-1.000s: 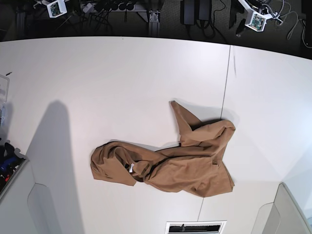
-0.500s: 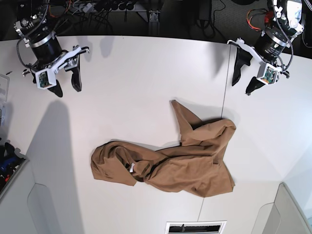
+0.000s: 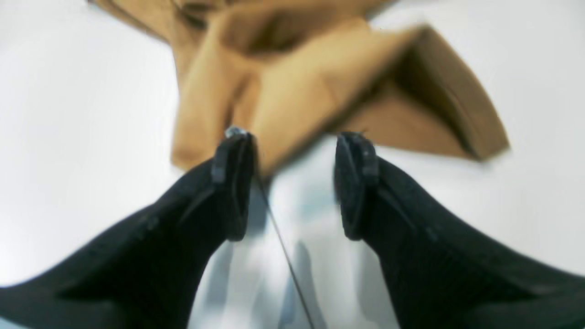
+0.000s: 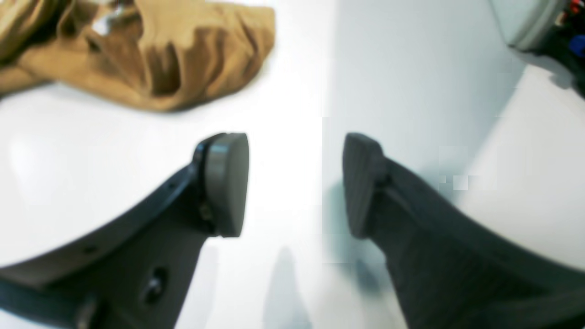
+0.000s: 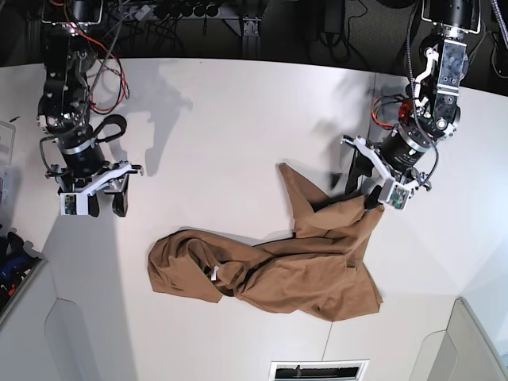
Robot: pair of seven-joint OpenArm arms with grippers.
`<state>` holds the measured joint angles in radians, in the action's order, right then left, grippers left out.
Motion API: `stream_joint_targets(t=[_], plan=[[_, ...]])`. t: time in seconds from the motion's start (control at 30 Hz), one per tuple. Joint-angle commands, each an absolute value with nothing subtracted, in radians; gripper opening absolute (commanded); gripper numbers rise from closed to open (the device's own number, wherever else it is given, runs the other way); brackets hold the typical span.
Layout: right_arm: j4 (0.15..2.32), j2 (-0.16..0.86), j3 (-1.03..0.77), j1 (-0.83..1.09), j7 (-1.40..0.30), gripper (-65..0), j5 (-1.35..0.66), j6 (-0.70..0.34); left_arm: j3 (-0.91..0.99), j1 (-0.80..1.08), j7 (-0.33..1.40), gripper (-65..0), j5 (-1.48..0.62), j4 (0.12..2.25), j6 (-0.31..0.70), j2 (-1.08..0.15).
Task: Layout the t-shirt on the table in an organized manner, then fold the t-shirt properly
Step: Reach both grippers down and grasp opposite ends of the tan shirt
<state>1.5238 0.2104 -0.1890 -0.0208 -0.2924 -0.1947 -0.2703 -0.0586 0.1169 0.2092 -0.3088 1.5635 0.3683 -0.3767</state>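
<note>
T-shirt (image 5: 270,258) crumpled on table (image 5: 222,119); just ahead of open left gripper (image 5: 363,184), well apart from open right gripper (image 5: 101,202).

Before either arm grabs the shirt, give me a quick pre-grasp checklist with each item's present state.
1. Left gripper open: ok.
2. Right gripper open: ok.
3. Left gripper at the t-shirt edge: ok; the cloth lies just past its fingers.
4. Right gripper at the t-shirt: not ok; bare table between them.
5. T-shirt laid out flat: not ok, crumpled.
6. Either gripper touching cloth: cannot tell for left; right, no.
</note>
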Motion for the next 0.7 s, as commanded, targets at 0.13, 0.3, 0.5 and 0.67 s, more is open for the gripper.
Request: stream_joint_targets(t=[0.13,0.3,0.5,0.67], plan=[[1.401,0.14,-0.194,-0.146,-0.268,-32.5,-0.136,-0.265,-0.071,0.018,0.184,-32.7,-0.324,1.469,0.352,-0.361],[1.264,0.092,-0.193,-0.273,-0.265,-32.5,-0.121,-0.254,-0.071,-0.051,0.184,-32.7,-0.34,1.381,0.352,-0.326],[1.129,0.045,-0.19,-0.375,-0.262,-32.5,-0.094,-0.254,-0.071,-0.084,0.184,-32.7,-0.34,1.321,0.352,-0.299],[1.011,0.019,-0.189,-0.438,-0.22,-32.5,-0.085,-0.257,-0.071,-0.086,0.184,-32.8,-0.34,1.308,0.352,-0.291]])
